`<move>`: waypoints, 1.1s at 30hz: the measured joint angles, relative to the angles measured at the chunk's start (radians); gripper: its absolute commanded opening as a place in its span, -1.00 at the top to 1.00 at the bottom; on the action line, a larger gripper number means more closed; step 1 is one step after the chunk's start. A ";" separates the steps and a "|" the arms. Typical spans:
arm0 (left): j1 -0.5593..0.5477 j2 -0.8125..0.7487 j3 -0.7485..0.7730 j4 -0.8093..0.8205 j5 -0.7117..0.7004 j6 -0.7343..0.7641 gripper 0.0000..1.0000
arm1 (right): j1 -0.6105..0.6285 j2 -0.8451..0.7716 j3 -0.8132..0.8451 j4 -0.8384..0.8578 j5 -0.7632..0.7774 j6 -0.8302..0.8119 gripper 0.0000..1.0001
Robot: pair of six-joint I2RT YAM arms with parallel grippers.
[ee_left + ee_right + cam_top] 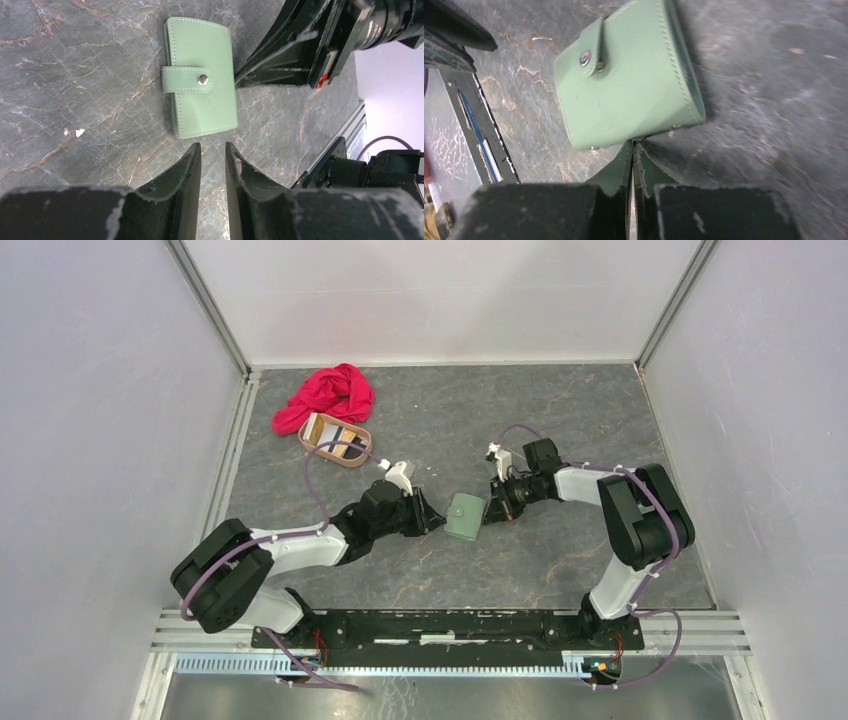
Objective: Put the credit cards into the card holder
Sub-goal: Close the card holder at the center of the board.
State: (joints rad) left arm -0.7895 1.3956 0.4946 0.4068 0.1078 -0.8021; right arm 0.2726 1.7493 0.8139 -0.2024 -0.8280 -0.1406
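Left hand (pixel 213 152), slightly open and empty, points across the snapped-shut wallet's (pixel 202 107) width, while right hand (pixel 632 147), pinched shut, touches its long side.

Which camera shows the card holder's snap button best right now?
Left wrist: the card holder lies flat and whole, closed, its snap sharp on the strap. Right wrist shows the snap too, but tilted and blurred. Top external shows only a small green shape.

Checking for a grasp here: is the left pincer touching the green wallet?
Apart. The left wrist view shows a strip of bare table between the left pincer tips and the wallet near edge.
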 measured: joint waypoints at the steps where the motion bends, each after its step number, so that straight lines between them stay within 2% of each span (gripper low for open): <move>1: 0.000 0.000 0.007 -0.010 -0.001 0.002 0.35 | 0.014 -0.002 -0.001 -0.002 0.002 -0.004 0.89; 7: 0.000 -0.024 0.060 -0.097 -0.006 0.070 -0.05 | 0.039 -0.051 -0.029 -0.024 -0.002 -0.032 0.90; 11: 0.000 -0.026 0.138 -0.180 -0.002 0.177 -0.13 | 0.032 -0.069 -0.007 -0.075 -0.011 -0.095 0.88; 16: -0.005 0.066 0.315 -0.303 -0.013 0.277 -0.13 | -0.008 -0.098 0.029 -0.129 -0.040 -0.169 0.81; 23: -0.109 0.269 0.526 -0.491 -0.168 0.322 0.16 | -0.028 -0.092 0.043 -0.114 -0.145 -0.151 0.83; 33: -0.196 0.394 0.671 -0.688 -0.377 0.333 0.11 | -0.046 -0.031 0.049 -0.117 -0.195 -0.140 0.83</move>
State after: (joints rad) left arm -0.9859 1.7897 1.1660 -0.2810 -0.2695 -0.4694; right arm 0.2268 1.7180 0.8627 -0.3191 -1.0225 -0.2802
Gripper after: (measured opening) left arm 0.440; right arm 0.086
